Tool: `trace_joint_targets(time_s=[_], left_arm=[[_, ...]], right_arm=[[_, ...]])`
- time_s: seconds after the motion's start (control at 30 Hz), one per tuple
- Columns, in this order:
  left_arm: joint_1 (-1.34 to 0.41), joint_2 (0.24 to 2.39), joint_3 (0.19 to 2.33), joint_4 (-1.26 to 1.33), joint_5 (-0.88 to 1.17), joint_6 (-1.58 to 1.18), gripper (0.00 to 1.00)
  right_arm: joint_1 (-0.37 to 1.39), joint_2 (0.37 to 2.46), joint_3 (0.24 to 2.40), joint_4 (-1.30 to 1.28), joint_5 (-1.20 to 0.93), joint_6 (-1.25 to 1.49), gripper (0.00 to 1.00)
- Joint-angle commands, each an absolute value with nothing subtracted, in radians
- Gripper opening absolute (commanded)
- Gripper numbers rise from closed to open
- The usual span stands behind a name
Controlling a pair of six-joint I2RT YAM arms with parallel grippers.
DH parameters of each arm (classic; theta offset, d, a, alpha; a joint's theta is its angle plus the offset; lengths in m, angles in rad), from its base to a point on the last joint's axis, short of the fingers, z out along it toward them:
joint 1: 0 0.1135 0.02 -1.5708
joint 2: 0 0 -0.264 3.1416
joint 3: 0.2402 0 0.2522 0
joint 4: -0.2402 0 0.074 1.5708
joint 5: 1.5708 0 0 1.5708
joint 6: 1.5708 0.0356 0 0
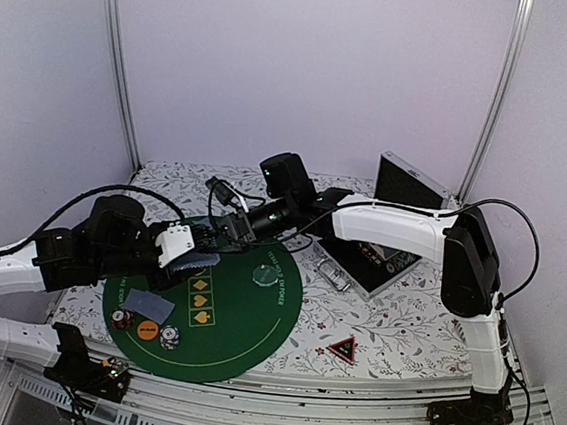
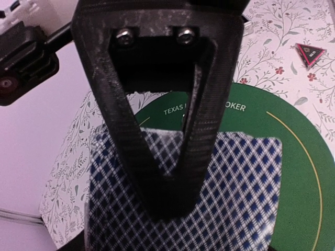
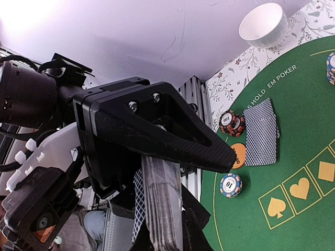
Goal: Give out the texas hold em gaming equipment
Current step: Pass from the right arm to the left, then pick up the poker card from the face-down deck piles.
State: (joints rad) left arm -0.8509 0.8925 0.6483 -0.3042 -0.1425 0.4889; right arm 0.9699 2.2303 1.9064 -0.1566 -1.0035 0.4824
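Observation:
My left gripper [image 1: 196, 261] is closing on a blue-checked playing card [image 2: 235, 193] over the left part of the green poker mat [image 1: 253, 320]; its finger [image 2: 172, 172] lies across the card. My right gripper [image 1: 224, 231] is shut on a deck of cards [image 3: 162, 204], held edge-on close above the left gripper. On the mat lie a small pile of cards [image 1: 149, 305], a red-black chip stack [image 1: 122, 320], an orange disc [image 1: 147, 332], a blue-white chip stack [image 1: 169, 337] and a clear disc [image 1: 262, 274]. A red-black triangle token [image 1: 342, 348] lies off the mat.
An open case [image 1: 380, 252] with its lid [image 1: 407, 184] raised stands at the back right, a clear item [image 1: 333, 275] beside it. A white ribbed cup [image 3: 264, 23] stands off the mat's edge. Another chip stack [image 3: 331, 68] shows at the right wrist view's edge.

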Motion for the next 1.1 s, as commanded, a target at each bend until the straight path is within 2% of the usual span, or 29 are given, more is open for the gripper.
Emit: trace_joint_targets(time_s=[0.0, 0.07, 0.23, 0.33, 0.63, 1.0, 1.07], left_arm=[[-0.856, 0.864, 0.668, -0.294, -0.133, 0.479, 0.58], [-0.854, 0.854, 0.662, -0.291, -0.129, 0.48, 0.56], [-0.855, 0.852, 0.66, -0.29, -0.133, 0.481, 0.56], [-0.855, 0.852, 0.66, -0.289, -0.142, 0.483, 0.56], [-0.855, 0.839, 0.655, -0.284, -0.142, 0.482, 0.56], [-0.855, 0.845, 0.655, -0.284, -0.141, 0.482, 0.56], [-0.855, 0.847, 0.655, -0.285, -0.14, 0.482, 0.56]], right_arm=[[0.996, 2.174, 1.905, -0.169, -1.043, 0.454, 0.03], [0.995, 2.173, 1.904, -0.17, -1.037, 0.453, 0.08], [0.995, 2.173, 1.907, -0.178, -1.013, 0.457, 0.31], [0.996, 2.171, 1.908, -0.215, -0.977, 0.449, 0.37], [0.955, 2.111, 1.853, -0.315, -0.824, 0.411, 0.39], [0.953, 2.074, 1.861, -0.377, -0.808, 0.368, 0.39], [0.954, 2.067, 1.871, -0.383, -0.83, 0.359, 0.43]])
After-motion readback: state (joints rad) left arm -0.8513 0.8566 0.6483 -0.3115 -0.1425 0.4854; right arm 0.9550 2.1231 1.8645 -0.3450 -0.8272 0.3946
